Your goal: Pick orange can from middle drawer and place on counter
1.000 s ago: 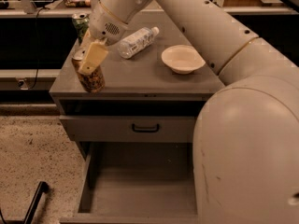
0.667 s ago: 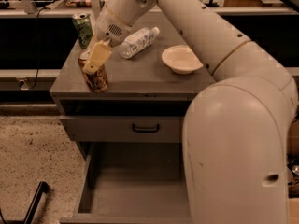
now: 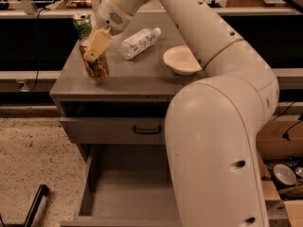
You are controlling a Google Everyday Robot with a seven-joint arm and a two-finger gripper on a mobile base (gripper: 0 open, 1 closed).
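Note:
The orange can is upright on the left part of the counter, its base at or just above the surface. My gripper comes down from the upper right and is shut on the orange can near its top; one cream finger lies across the can's front and the other is hidden behind it. The middle drawer is pulled out below the cabinet, its grey floor bare where it shows. My arm covers its right part.
A green can stands at the counter's back left corner. A clear plastic bottle lies on its side mid-counter, and a white bowl sits to its right. The closed top drawer front has a dark handle.
The gripper and the orange can have shifted slightly right and farther back over the counter. The arm's elbow has swung left, covering more of the drawer.

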